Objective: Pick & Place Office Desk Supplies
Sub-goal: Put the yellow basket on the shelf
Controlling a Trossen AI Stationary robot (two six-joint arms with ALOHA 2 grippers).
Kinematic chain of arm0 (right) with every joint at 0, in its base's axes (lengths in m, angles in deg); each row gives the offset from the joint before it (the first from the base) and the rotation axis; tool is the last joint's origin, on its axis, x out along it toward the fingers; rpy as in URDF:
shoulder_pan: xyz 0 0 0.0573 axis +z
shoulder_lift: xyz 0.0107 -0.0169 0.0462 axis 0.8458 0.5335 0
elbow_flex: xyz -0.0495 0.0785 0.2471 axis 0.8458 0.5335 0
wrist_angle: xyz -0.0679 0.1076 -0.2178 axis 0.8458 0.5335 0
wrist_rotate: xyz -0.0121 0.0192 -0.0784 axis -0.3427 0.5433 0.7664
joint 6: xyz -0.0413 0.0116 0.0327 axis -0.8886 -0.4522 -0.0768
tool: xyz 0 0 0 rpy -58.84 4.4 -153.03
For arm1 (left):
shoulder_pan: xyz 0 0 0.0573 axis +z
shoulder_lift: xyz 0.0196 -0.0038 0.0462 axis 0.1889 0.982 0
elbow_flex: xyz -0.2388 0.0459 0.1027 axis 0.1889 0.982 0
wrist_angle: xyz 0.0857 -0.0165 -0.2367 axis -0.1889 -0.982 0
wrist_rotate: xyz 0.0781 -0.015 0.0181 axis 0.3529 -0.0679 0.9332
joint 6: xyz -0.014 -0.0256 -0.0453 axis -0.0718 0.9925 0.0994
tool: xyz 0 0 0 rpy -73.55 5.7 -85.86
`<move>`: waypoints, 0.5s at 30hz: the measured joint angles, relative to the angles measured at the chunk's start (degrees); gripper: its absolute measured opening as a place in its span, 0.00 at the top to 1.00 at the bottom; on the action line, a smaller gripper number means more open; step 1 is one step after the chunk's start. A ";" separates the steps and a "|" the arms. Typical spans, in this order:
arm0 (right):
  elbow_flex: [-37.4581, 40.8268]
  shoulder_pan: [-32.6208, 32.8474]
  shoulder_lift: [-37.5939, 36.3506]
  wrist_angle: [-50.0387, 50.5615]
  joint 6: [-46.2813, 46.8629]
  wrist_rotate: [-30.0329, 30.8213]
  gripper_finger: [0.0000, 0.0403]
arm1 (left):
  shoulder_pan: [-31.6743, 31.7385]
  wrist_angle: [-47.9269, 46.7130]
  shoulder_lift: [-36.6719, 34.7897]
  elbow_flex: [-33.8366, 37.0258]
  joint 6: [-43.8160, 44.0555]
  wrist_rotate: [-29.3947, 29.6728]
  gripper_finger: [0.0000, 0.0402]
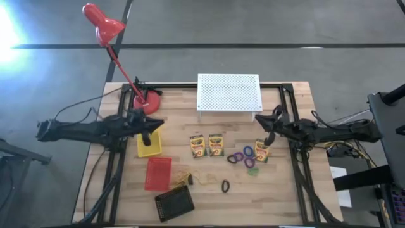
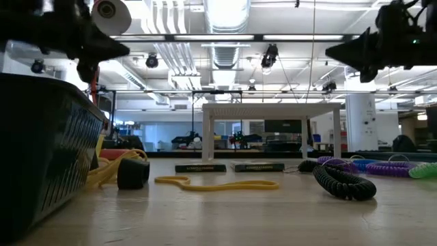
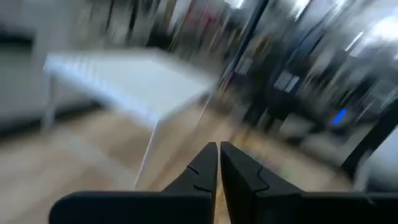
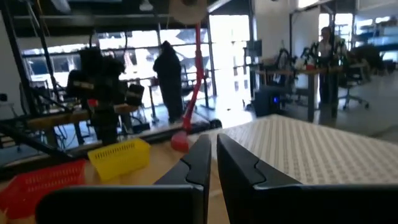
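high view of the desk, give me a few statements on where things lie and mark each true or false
1. The yellow plastic basket sits under the left hand. True.
2. All three small yellow-and-green crayon boxes lie side by side. False: two lie together near the middle, and the third lies apart by the right hand.
3. The red plastic basket holds a crayon box. False: it looks empty.
4. The black coiled ring lies alone, apart from the purple coiled ring.
True.
5. The white perforated stand stands at the table's near edge. False: it stands at the far edge, beside the red desk lamp.
6. Both hands are shut and hold nothing. True.
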 joint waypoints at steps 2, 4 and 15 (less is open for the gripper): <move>0.00 0.02 2.37 0.02 2.05 -0.04 0.93 | -0.02 -13.81 5.78 -7.60 4.73 0.26 0.94; 0.00 0.04 4.35 0.02 3.74 -0.41 0.93 | -0.01 -28.08 11.91 -15.01 10.52 0.37 0.94; 0.02 0.04 10.19 -0.09 5.54 -0.92 0.93 | -0.26 -66.08 36.42 -36.33 26.79 -14.78 0.93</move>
